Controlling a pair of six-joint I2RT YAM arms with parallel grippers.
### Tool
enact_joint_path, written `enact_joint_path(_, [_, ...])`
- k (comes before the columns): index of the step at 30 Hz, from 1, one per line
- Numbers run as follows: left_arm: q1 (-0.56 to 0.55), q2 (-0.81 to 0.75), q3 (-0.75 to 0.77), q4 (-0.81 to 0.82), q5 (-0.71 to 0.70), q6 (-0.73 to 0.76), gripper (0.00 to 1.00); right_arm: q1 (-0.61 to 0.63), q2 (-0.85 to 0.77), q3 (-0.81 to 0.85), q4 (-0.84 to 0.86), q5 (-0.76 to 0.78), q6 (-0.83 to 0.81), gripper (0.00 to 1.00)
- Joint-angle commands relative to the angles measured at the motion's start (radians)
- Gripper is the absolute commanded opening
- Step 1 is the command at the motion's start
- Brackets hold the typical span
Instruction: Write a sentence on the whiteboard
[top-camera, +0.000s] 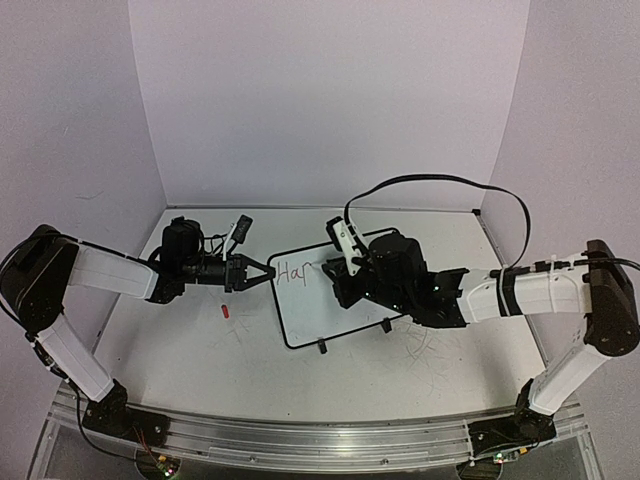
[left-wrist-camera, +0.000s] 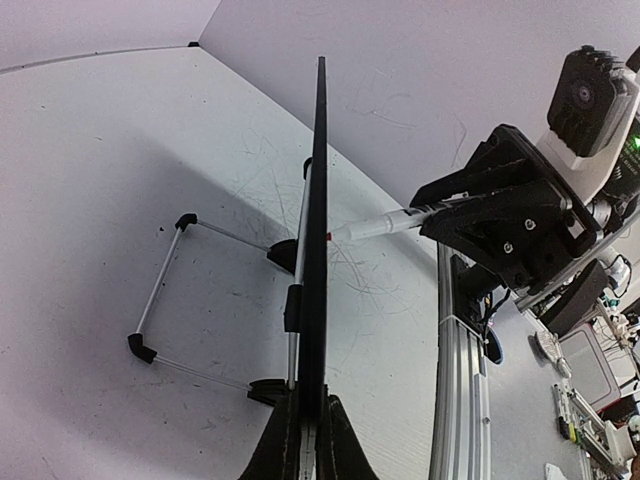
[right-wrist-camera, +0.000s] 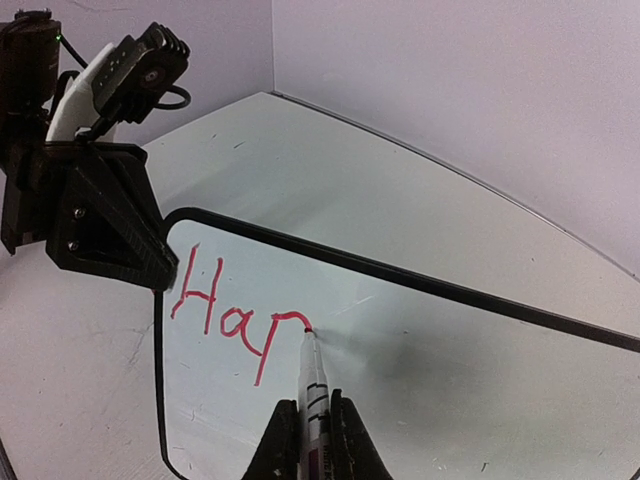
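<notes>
The whiteboard stands tilted on its wire legs at the table's middle. Red lettering on it reads "Ha" plus a partly drawn "p". My left gripper is shut on the whiteboard's left edge; in the left wrist view the board shows edge-on between the fingers. My right gripper is shut on a white marker whose red tip touches the board at the end of the "p" stroke. The marker also shows in the left wrist view.
A small red marker cap lies on the table left of the board. The board's wire stand reaches out behind it. White walls close in the back and sides. An aluminium rail runs along the near edge.
</notes>
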Motion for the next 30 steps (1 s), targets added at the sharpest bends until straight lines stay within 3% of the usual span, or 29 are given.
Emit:
enact_joint_path(1, [-0.001,-0.026,0.015,0.003,0.039,0.002,0.00,-0.009,0.002,-0.002,0.001,-0.008,0.018,0.00])
enact_joint_path(24, [-0.001,-0.029,0.010,0.001,0.038,0.005,0.00,-0.008,0.029,0.048,0.011,-0.038,0.027,0.00])
enact_joint_path(30, [-0.002,-0.035,0.007,0.000,0.033,0.005,0.00,-0.014,-0.091,-0.043,0.035,-0.033,0.032,0.00])
